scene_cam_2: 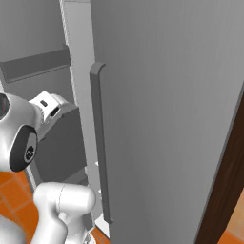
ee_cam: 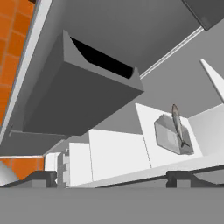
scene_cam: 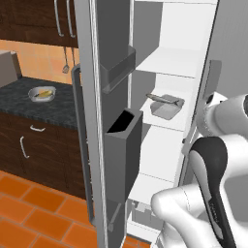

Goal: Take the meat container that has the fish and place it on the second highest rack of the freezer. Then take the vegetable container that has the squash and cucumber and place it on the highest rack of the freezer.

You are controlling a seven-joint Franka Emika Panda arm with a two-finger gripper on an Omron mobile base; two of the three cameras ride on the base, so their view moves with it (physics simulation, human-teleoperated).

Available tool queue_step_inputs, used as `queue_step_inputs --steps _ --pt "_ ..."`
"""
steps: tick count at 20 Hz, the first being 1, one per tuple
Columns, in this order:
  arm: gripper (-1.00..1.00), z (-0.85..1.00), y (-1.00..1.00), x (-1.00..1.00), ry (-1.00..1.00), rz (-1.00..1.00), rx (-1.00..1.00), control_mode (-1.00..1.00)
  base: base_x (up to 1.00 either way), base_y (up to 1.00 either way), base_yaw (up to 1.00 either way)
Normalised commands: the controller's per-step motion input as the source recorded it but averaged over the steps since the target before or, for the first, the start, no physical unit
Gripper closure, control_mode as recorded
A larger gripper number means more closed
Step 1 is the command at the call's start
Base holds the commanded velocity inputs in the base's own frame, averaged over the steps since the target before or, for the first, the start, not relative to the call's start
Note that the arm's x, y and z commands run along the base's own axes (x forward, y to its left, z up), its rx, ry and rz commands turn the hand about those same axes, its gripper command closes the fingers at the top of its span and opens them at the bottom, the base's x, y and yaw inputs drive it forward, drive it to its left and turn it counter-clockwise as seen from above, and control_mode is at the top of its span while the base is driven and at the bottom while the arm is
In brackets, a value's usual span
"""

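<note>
In the left base view the freezer [scene_cam: 160,97] stood open, and the fish [scene_cam: 161,99] lay across its tray [scene_cam: 167,109] on a white shelf [scene_cam: 167,118], second of those I could see, so that half looked done. The bowl [scene_cam: 42,94] waited on the counter [scene_cam: 34,104], far off to the side of my arm, with something yellow in it; I took that for the squash, and could not make out the cucumber.

In the right base view the closed grey door [scene_cam_2: 167,119] and its bar handle [scene_cam_2: 99,143] blocked everything beyond.

In the hand view my gripper [ee_cam: 111,177] had its tips spread wide apart, holding nothing. The tray sat ahead and to one side of them, a door bin [ee_cam: 78,96] looming nearer.

I judged the bowl light and rigid, smooth, its contents loose. I'd pinch the rim and keep it level.
</note>
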Motion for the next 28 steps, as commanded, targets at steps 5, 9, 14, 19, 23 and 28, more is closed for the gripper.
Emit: queue_step_inputs --steps 5,9,14,19,23,28 --pt "-1.0 0.0 0.03 -0.2 0.0 0.0 -0.01 -1.0 0.0 0.0 0.0" --pt "-1.0 0.0 0.0 -0.04 0.0 0.0 0.0 -1.0 0.0 0.0 0.0" --pt "-1.0 0.0 0.0 -0.04 0.0 0.0 0.0 -1.0 0.0 0.0 0.0" --pt "-1.0 0.0 0.0 0.0 0.0 0.0 0.0 1.0 -0.85 -0.12 0.24" --pt "-1.0 0.0 0.0 0.0 0.0 0.0 0.0 1.0 -0.93 -0.14 0.67" --pt "-1.0 0.0 0.0 0.0 0.0 0.0 0.0 1.0 -0.61 -0.02 0.94"
